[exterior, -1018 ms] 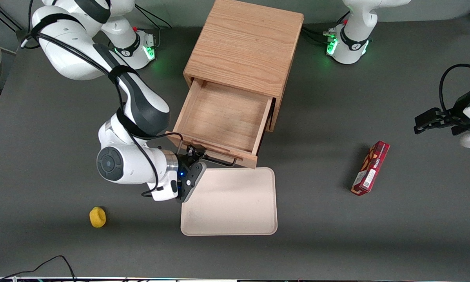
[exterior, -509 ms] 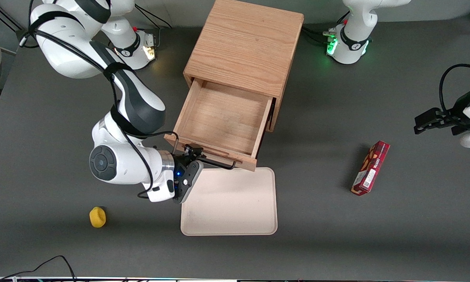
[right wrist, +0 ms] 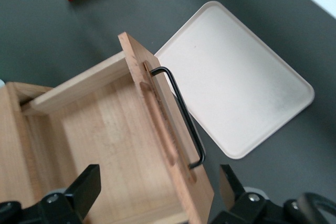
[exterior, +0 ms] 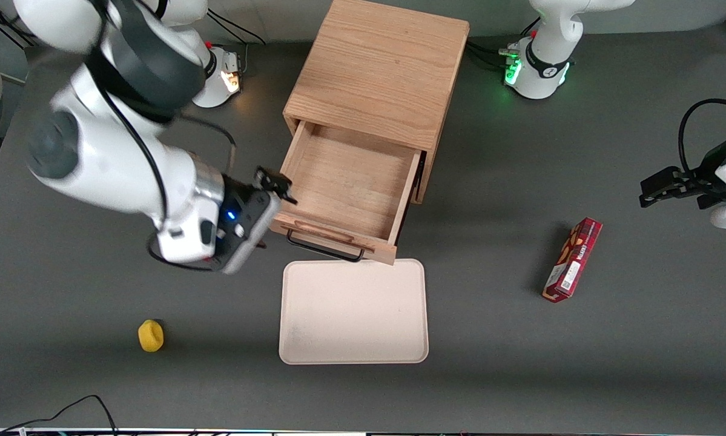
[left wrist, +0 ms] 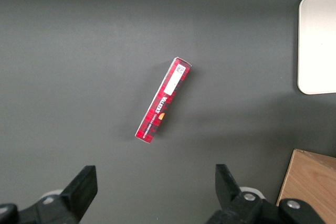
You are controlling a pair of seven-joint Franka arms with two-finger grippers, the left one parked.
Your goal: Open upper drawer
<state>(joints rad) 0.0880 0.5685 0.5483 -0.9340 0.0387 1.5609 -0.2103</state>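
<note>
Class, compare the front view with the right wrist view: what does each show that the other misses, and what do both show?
Only the front view shows the gripper from outside, raised beside the upper drawer, plus the cabinet's top and a yellow object. Only the right wrist view shows, close up, that nothing grips the black wire handle, with open fingers framing the drawer. Both show the open, empty drawer, the beige tray and the red box.

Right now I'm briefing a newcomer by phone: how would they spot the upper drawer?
Find the boxy oak cabinet mid-table. The upper drawer is pulled out of it toward the front camera, empty, over the edge of a beige tray. Its black wire handle marks it; the gripper, open, hovers beside its corner.
</note>
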